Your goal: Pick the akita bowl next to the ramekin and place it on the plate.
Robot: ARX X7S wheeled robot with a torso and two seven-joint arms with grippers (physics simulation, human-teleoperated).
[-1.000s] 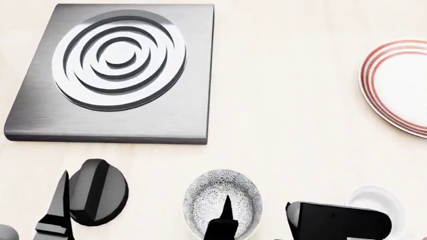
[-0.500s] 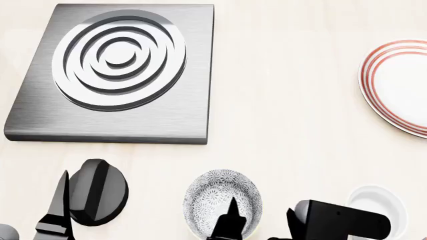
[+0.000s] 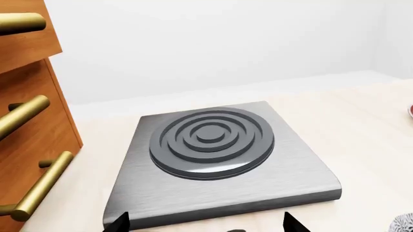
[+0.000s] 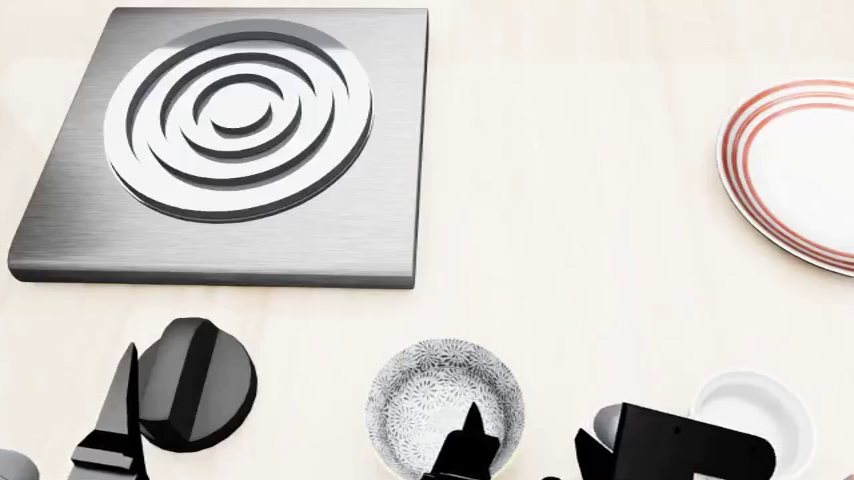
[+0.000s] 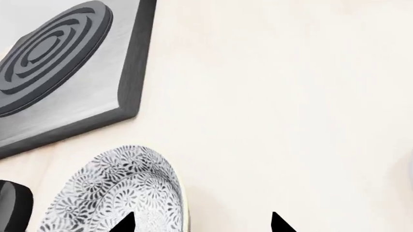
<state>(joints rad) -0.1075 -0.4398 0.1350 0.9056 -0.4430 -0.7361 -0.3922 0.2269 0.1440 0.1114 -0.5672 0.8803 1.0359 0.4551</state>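
Right end effector [image 5: 202, 223] mostly cropped, straddling akita bowl [image 5: 116, 193] rim.

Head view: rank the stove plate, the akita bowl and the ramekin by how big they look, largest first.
1. stove plate, by far the largest.
2. akita bowl.
3. ramekin, which looks a little smaller than the bowl; the right arm hides part of it, so its full outline is unsure.

Grey-white floral akita bowl [image 4: 445, 405]
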